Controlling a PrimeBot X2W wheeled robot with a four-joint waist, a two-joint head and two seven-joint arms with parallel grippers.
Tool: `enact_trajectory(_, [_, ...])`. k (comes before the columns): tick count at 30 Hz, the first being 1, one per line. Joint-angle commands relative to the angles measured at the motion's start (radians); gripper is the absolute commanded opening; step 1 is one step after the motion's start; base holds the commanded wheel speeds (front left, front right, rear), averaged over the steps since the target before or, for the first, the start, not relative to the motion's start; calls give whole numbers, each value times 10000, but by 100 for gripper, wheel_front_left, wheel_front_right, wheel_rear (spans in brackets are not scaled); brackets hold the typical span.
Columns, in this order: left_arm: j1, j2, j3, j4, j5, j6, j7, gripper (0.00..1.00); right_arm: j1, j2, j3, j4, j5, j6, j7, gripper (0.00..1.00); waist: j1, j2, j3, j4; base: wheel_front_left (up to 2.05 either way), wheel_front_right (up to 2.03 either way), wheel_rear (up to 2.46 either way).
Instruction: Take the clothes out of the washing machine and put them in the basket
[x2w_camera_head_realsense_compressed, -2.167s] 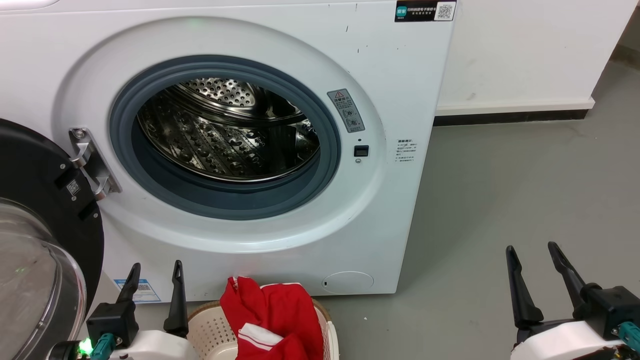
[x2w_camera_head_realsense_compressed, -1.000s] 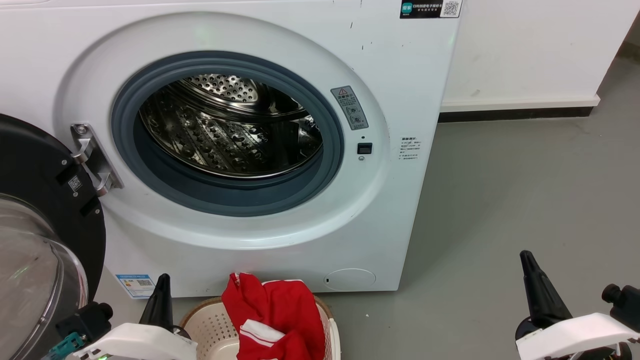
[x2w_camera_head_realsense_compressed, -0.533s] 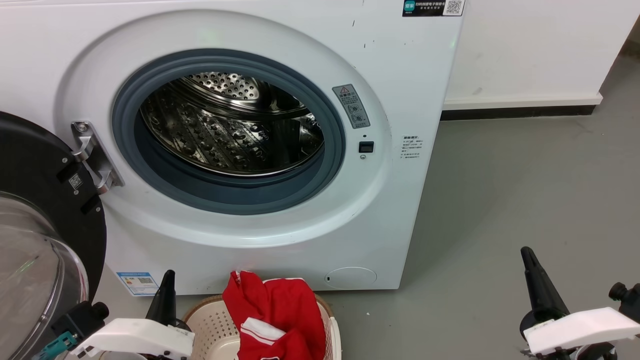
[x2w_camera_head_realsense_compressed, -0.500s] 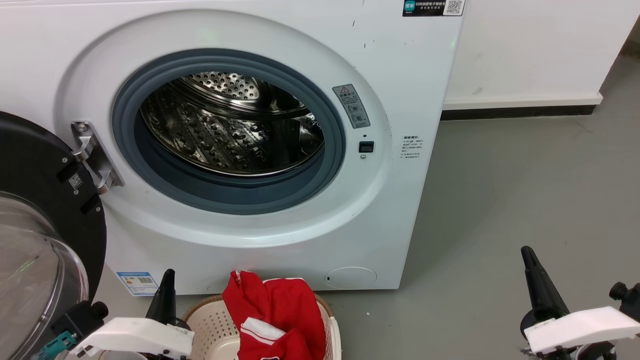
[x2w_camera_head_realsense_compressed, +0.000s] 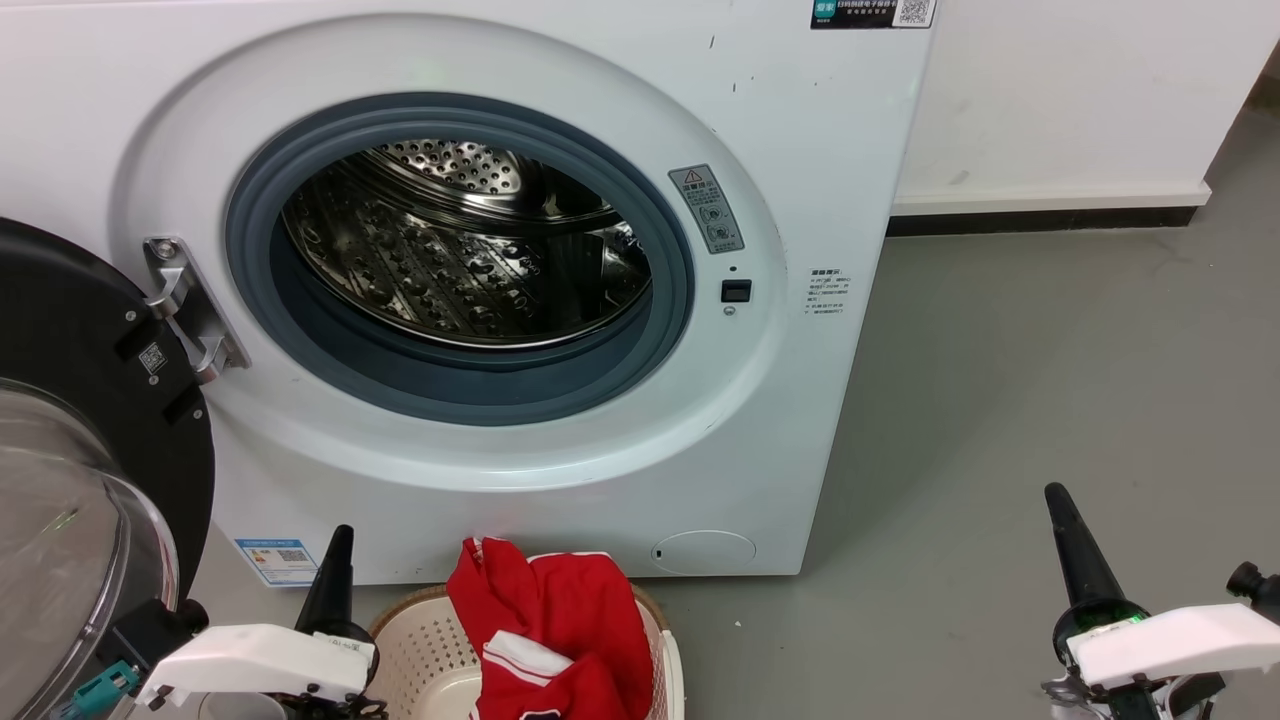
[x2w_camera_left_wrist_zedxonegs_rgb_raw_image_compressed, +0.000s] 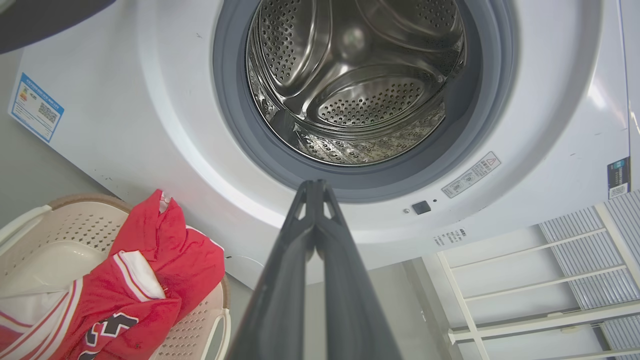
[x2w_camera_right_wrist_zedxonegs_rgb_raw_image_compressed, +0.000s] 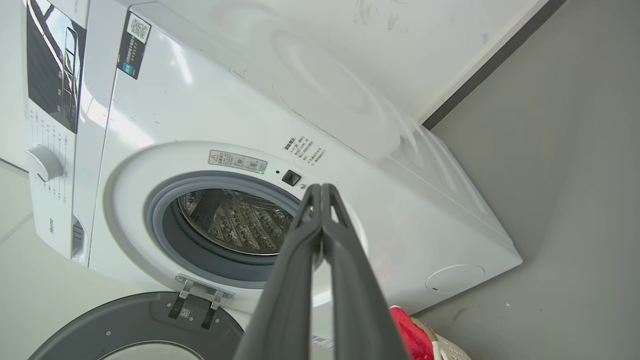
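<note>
The white washing machine stands open; its steel drum shows no cloth inside, also in the left wrist view. Red clothes with white trim lie heaped in the cream basket on the floor in front of it; a black number shows on the jersey. My left gripper hangs shut and empty just left of the basket, its fingers pressed together. At the lower right my right gripper is shut and empty above the floor, with its fingers closed.
The black-rimmed glass door is swung open at the left, close to my left arm. Grey floor stretches right of the machine up to a white wall with a dark skirting. A white rack shows in the left wrist view.
Both grippers went from open to shut and turned on their sides. The head view has drifted slightly; the clothes and basket stay as they were.
</note>
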Motion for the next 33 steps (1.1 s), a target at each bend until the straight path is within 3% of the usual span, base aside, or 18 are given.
enact_trajectory(1, [-221, -33, 73, -65, -209, -85, 38, 0, -247, -72, -23, -20, 242, -1, 22, 0, 0, 0, 4, 3, 0, 0, 0])
enact_trajectory(33, [-609, -361, 454, 317, -3188, -573, 593, 0, -732, -52, -213, 730, 3509, -2, 382, 0, 0, 0, 145, 91, 0, 0, 0])
